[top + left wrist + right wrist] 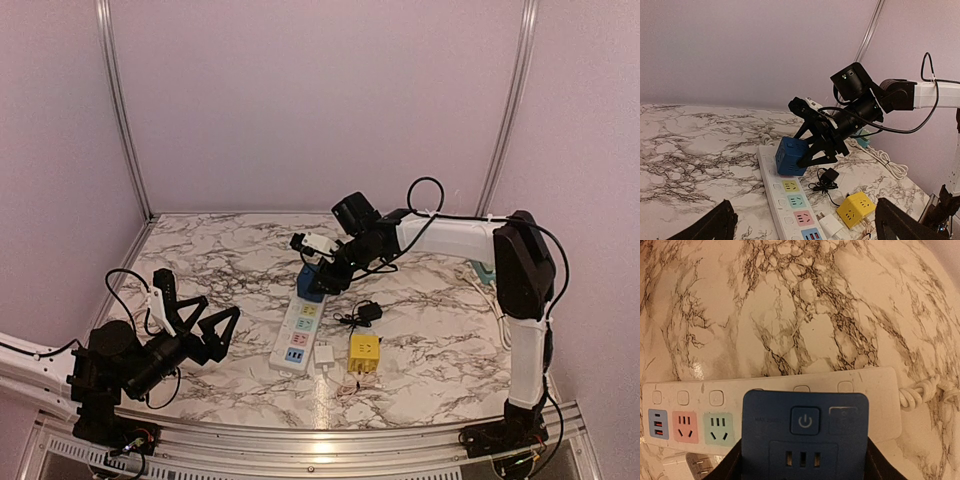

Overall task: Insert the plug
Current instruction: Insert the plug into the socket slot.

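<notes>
Blue cube adapter (312,282) sits pinched between the two fingers of the right gripper (322,272) at the centre of the overhead frame. It is tilted over the far end of a white power strip (297,338), next to the yellow socket; whether its prongs have entered cannot be seen. At lower left, the left gripper (198,293) hovers above the marble table (200,250), fingers spread wide and holding nothing. Right of the strip's near end lie a white charger (325,356) and a yellow cube adapter (364,352), with a small black plug (370,312) and its cord just beyond.
</notes>
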